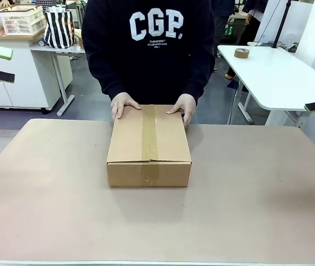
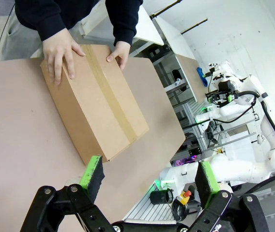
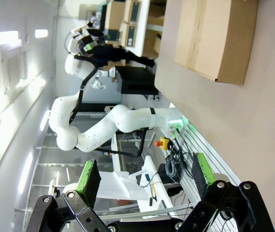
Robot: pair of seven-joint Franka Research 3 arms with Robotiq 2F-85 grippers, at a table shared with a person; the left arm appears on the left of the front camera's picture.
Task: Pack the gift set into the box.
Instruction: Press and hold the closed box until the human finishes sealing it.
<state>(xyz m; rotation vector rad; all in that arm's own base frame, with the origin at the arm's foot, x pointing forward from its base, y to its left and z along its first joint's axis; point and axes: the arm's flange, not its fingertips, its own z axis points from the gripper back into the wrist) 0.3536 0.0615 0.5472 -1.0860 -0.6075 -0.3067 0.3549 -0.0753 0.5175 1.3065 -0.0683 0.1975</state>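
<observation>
Black linkages, green pads (image 2: 93, 173) on left gripper (image 2: 148, 170) and right gripper (image 3: 145, 170).
Silver screws are seen at joints behind the pads; left arm (image 3: 123, 121) is white, rounded, trailed by black cable (image 3: 82, 82).

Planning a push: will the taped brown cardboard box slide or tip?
Shallow and wide, the taped brown cardboard box likely slides flat rather than tipping. Its sealed corrugated walls look stiff, probably not floppy. Weight cannot be told.
</observation>
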